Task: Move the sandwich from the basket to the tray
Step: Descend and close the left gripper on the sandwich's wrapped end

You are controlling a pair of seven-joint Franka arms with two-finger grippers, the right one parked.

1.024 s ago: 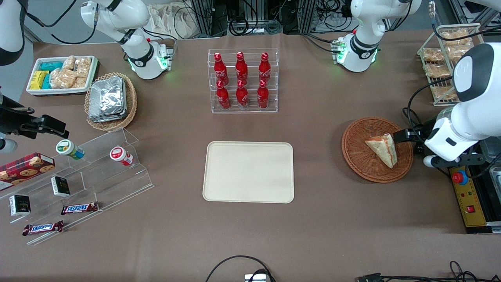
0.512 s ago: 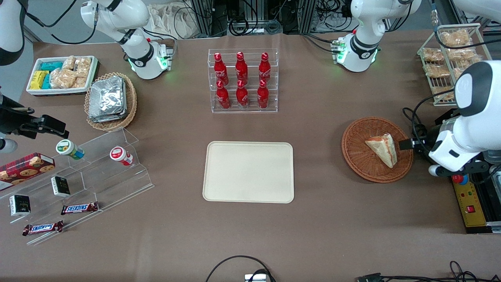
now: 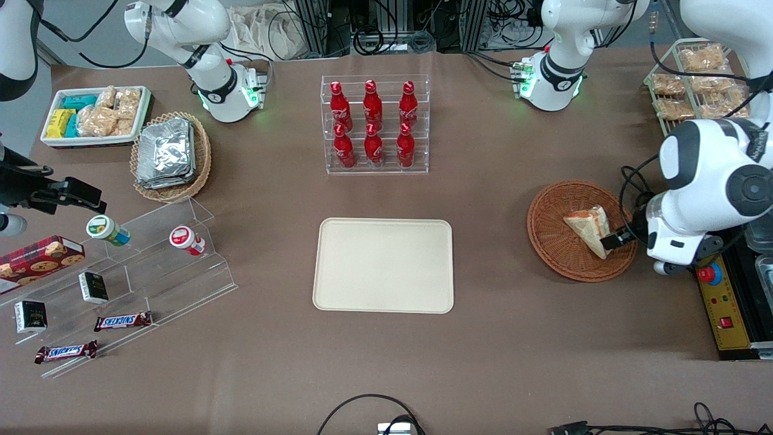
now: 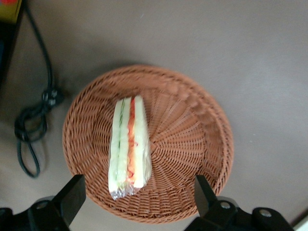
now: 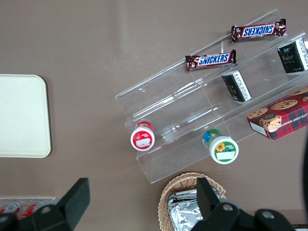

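Sandwich, wrapped, lying in basket on bench; gripper above, fingers spread wide.

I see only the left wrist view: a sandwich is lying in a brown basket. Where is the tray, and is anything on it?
Observer: The tray lies at mid-table, from the basket toward the parked arm's end. Nothing is on it.
Operator: Does something stand between basket and tray?
Observer: No, only the brown table cover. The rack of red bottles stands farther from the front camera than the tray.
Operator: Where does my pincer hang?
Observer: The pincer, open, is over the basket's rim toward the working arm's end, by the sandwich corner nearest the front camera.
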